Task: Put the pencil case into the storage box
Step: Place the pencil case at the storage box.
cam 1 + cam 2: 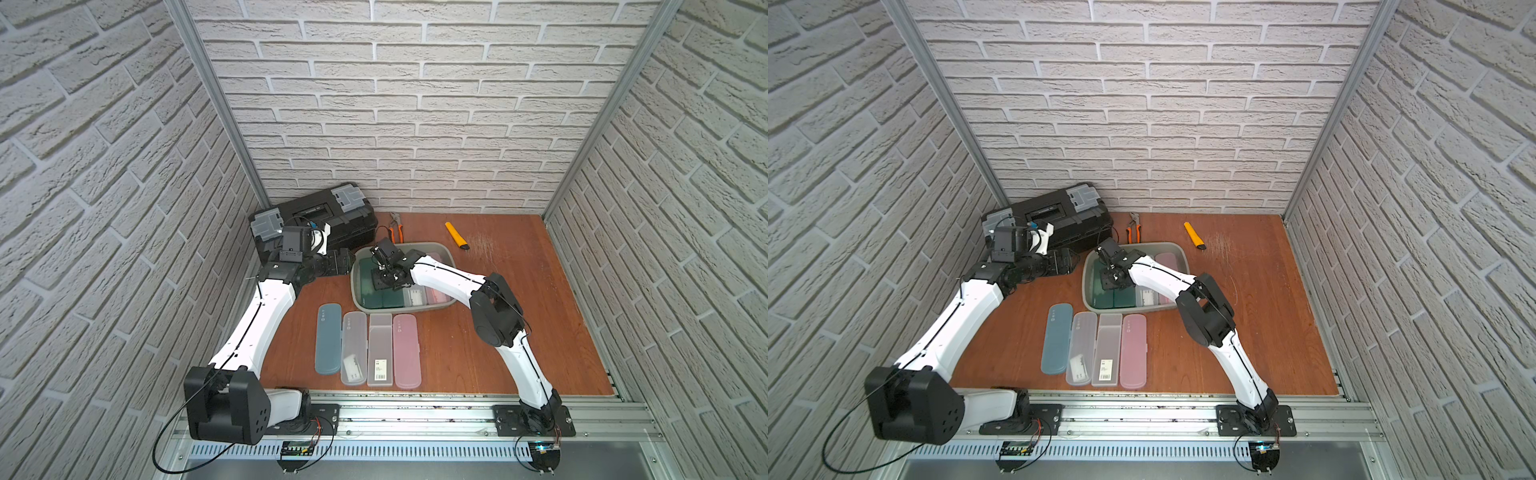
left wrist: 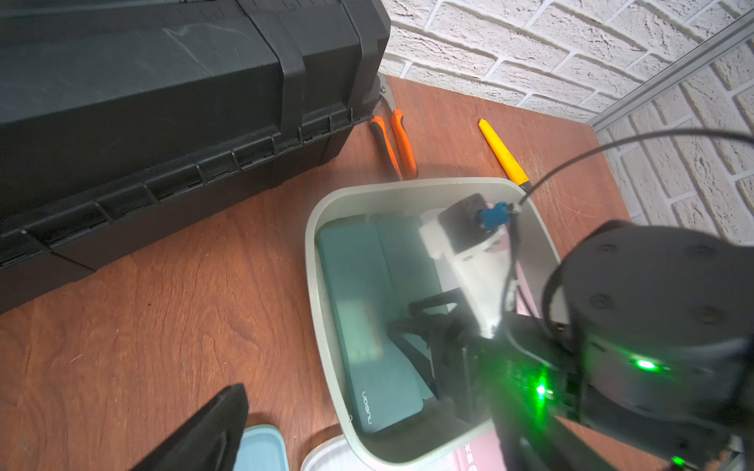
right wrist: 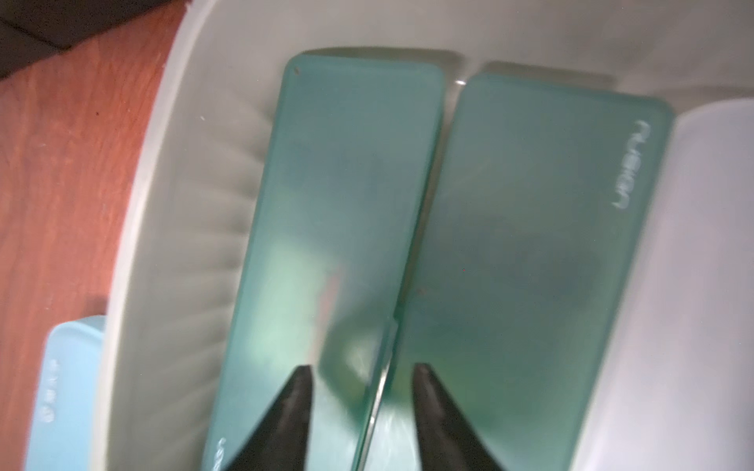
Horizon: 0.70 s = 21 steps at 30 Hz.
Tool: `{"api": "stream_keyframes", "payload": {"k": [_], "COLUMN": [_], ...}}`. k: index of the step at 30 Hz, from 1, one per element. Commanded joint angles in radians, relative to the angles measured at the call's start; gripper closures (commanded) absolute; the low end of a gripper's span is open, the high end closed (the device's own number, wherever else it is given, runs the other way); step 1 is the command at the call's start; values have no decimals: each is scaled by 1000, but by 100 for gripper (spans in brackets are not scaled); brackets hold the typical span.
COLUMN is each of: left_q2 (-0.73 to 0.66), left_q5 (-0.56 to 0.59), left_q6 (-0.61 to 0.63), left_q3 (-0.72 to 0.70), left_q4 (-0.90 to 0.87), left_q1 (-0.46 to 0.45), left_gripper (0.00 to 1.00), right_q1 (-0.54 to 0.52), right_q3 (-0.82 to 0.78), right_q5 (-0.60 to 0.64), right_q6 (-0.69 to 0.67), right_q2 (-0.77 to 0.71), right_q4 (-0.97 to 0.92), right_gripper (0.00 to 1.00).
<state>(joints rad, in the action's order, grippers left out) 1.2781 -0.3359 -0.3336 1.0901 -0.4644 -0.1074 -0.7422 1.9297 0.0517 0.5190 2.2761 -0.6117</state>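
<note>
Green pencil cases lie flat in the storage box beneath my right pincer, slightly open and empty; placing looks finished, so next I lift clear.

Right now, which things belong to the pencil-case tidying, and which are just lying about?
Job: storage box; green pencil cases inside it; blue pencil case, clear pencil cases, pink pencil case outside.
Lying about: black toolbox, orange-handled pliers, yellow utility knife.
</note>
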Motion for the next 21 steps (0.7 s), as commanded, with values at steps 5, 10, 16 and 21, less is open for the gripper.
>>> {"api": "stream_keyframes", "payload": {"k": [5,10,16,21], "left_q2": [-99,-176,-253,-316], "left_q5": [30,134,275,368], "left_q6": [-67,-127,-270,-424], "left_q3": [-20,-83,-209,-349], "left_q4": [-37,-107,-137,-81], "left_q1": [-35,-177,-352,-486], "left_gripper": [2,2,1,2], "right_q1": [-5,-7,-35,-116], "right_q3": [-168,-479,-858,-1012], "right_q5": [124,90,37,23], "right_q6": [-32,12,111,187], "right_q2": [-370,-589,-789,-827], "right_q4": [16,92,197,230], "right_gripper": [28,23,21,20]}}
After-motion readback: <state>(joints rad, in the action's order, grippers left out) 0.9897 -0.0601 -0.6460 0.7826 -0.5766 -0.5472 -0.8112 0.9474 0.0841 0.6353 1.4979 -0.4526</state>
